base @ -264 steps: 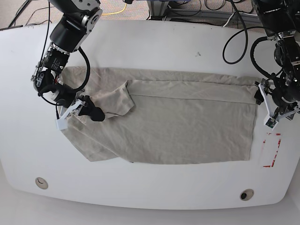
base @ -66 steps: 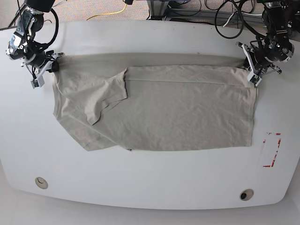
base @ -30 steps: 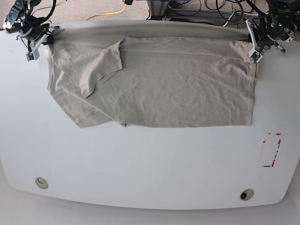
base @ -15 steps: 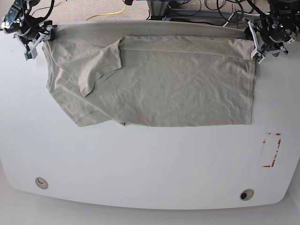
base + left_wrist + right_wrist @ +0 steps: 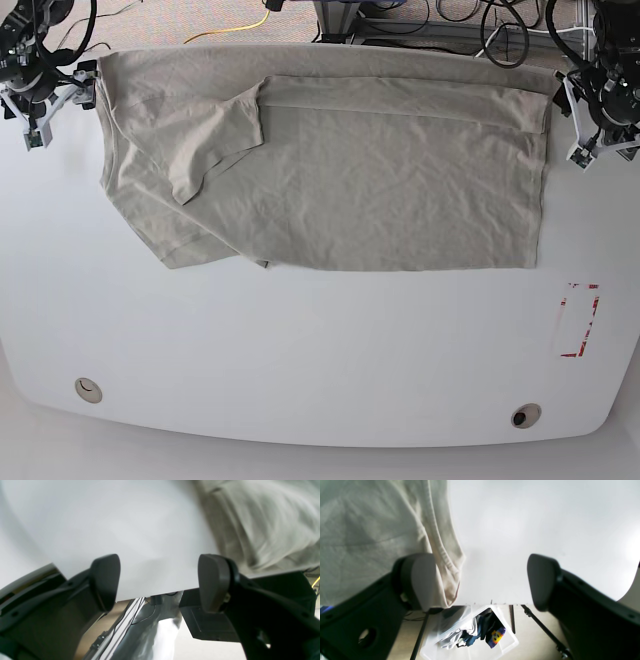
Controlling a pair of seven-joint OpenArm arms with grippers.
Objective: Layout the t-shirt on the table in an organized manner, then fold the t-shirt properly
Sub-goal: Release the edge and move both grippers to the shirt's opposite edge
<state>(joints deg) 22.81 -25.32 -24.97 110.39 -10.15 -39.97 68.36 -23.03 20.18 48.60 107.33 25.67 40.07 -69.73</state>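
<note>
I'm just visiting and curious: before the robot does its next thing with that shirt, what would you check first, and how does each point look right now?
1. Left gripper open and free of cloth: ok; nothing lies between its jaws.
2. Right gripper open: ok, though the t-shirt hem touches one finger.
3. Shirt fully on the table: not ok; its far edge lies at or over the table's far edge.
4. Shirt spread flat: not ok; a sleeve is folded onto the body.
5. Second sleeve laid out: cannot tell.
6. Free table space in front of the shirt: ok.

Overhead base; low wrist views, far edge
</note>
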